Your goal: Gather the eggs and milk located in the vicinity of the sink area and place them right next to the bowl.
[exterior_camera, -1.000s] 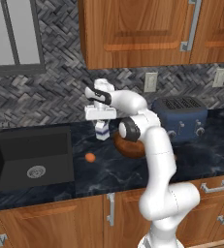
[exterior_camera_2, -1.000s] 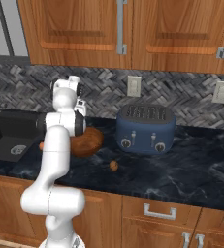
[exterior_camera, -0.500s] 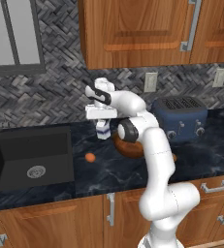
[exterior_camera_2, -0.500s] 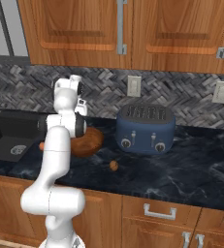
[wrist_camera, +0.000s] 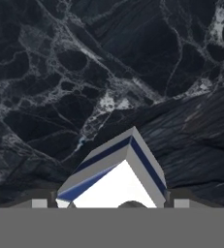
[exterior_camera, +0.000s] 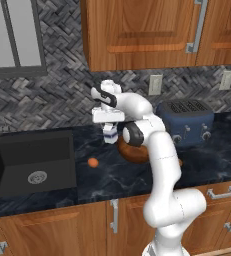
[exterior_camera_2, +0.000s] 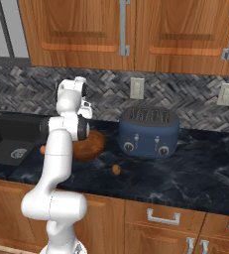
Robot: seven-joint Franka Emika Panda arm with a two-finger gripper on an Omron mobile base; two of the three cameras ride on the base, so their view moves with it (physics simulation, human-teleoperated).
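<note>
In the left base view we see, left to right, the sink [exterior_camera: 29, 162] sunk in the counter [exterior_camera: 102, 175], then an egg [exterior_camera: 92, 162] loose on the stone at about seven o'clock from the gripper [exterior_camera: 110, 136]. The gripper holds the milk [exterior_camera: 110, 134] — jaws wide on the carton's sides, it seems, though the contact is partly hidden. At its four o'clock sits the bowl [exterior_camera: 132, 151], then the toaster [exterior_camera: 187, 121]. A second egg [exterior_camera_2: 116, 169] lies right of the bowl.

White, blue-banded milk carton [wrist_camera: 116, 174]; black marbled counter [wrist_camera: 84, 72].
</note>
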